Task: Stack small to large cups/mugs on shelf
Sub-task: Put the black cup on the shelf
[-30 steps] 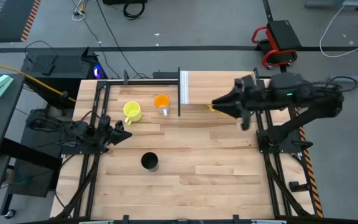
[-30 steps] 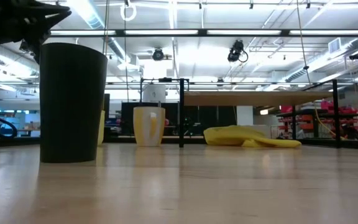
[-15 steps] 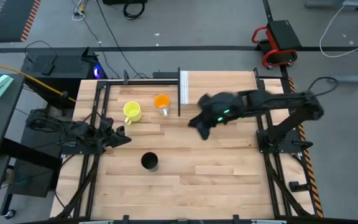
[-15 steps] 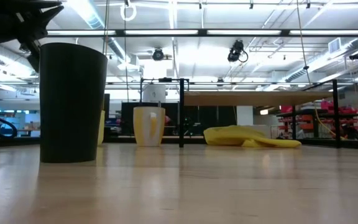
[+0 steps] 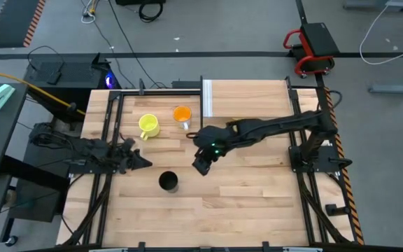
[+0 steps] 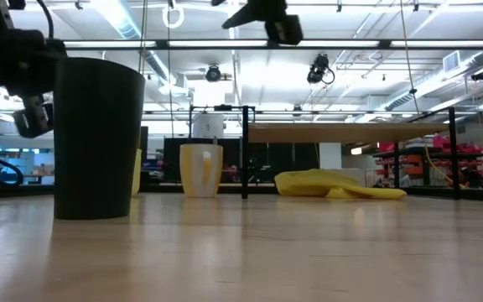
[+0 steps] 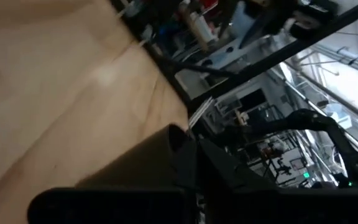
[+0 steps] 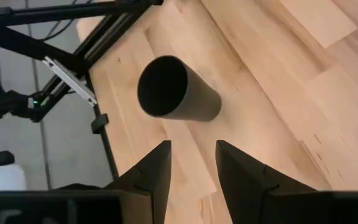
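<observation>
The tall black cup (image 5: 168, 182) (image 6: 97, 138) (image 8: 176, 90) stands upright on its base on the table. The yellow mug (image 5: 148, 125) and the orange cup (image 5: 182, 114) (image 6: 201, 170) stand farther back, left of the shelf (image 5: 247, 98) (image 6: 350, 132). My right gripper (image 5: 200, 166) (image 8: 191, 168) is open and hovers in the air right of the black cup, with the cup's mouth ahead of its fingers. My left gripper (image 5: 143, 162) (image 6: 28, 84) is just left of the black cup and touches nothing I can see.
A flat yellow thing (image 6: 338, 184) lies on the table under the shelf board. The shelf has a white end panel (image 5: 207, 98) and a black post (image 6: 243, 151). Black frame rails (image 5: 107, 140) run along the table's left and right sides. Bare wood lies near the black cup (image 5: 243, 196).
My right arm has swung from above the shelf toward the table's left and near edge, ending stretched out beside the black cup. My left gripper has shifted a little toward the near edge and the black cup. The cups have stayed in place.
</observation>
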Controlling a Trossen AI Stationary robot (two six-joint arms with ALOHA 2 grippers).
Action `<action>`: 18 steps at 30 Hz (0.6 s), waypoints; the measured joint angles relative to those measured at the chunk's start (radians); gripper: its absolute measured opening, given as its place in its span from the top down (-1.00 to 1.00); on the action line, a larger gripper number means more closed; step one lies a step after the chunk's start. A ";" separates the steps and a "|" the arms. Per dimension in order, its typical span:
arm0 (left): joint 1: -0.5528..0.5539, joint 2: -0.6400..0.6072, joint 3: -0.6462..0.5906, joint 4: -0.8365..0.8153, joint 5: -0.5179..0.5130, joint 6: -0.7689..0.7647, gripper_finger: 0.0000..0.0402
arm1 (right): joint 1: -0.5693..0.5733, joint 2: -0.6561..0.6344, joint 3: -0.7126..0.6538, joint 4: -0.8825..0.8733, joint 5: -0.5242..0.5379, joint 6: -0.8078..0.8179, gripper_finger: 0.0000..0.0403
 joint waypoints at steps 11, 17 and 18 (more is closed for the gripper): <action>-0.036 0.045 0.002 -0.049 0.148 -0.187 0.87 | -0.003 0.191 0.179 -0.029 -0.004 -0.091 0.37; -0.100 0.160 0.002 -0.055 0.151 -0.226 0.88 | -0.013 0.281 0.280 -0.109 0.018 -0.162 0.38; -0.107 0.181 0.002 -0.056 0.144 -0.232 0.88 | -0.013 0.290 0.290 -0.107 0.019 -0.171 0.38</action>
